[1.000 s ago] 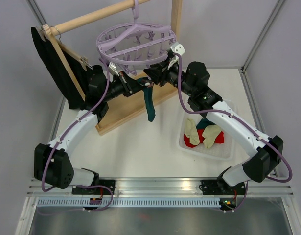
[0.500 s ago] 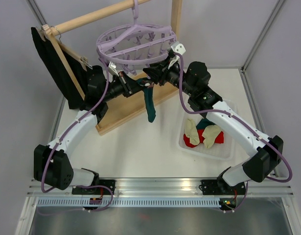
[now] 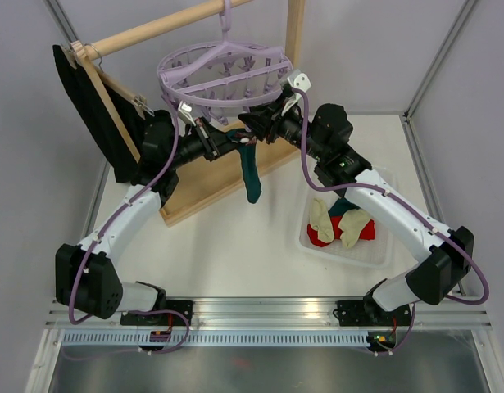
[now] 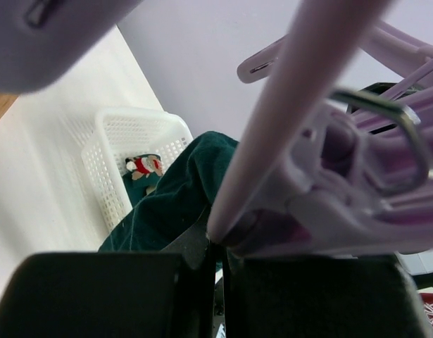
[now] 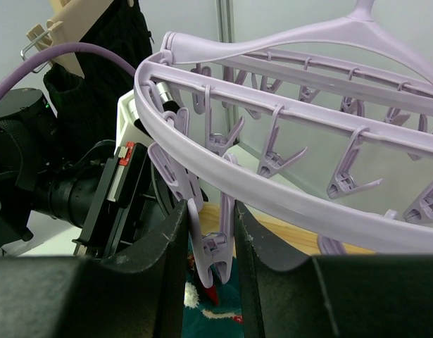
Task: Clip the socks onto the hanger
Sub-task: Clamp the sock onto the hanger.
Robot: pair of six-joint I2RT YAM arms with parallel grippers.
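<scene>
Top view. The lavender hanger (image 3: pixel 227 78) is hanging by its hook from the top bar of the wooden rack (image 3: pixel 204 195), at 12 o'clock on the worktop (image 3: pixel 235 246). A black cloth (image 3: pixel 88 115) is draping off the rack's side at 10 o'clock.

The left pincer (image 3: pixel 241 144) is pointing in from 9 o'clock, just under the hanger's near rim. Its jaws are pressing shut on the top end of a teal sock (image 3: pixel 252 176), which is dangling straight down below the tips, in front of the rack's base. In the left wrist view the two dark fingers are lying flat together, the teal fabric is bunching just beyond them, and lavender clip plastic is sitting right at the tips.

The right pincer (image 5: pixel 210 236) is pointing in from 3 o'clock and meeting the left one under the rim. Its fingers (image 5: pixel 160 267) are squeezing one clip (image 5: pixel 217 250) that is dangling from the outer ring, one finger touching each side. I cannot tell whether the clip's mouth is gaping. Teal fabric is showing directly below it.

A white basket (image 3: pixel 374 247) is sitting at 4 o'clock, well apart from the hanger. The other socks (image 3: pixel 321 217) are lying in it: cream ones over red, with some teal beside them. In the left wrist view a red-white patterned one is also lying there.
</scene>
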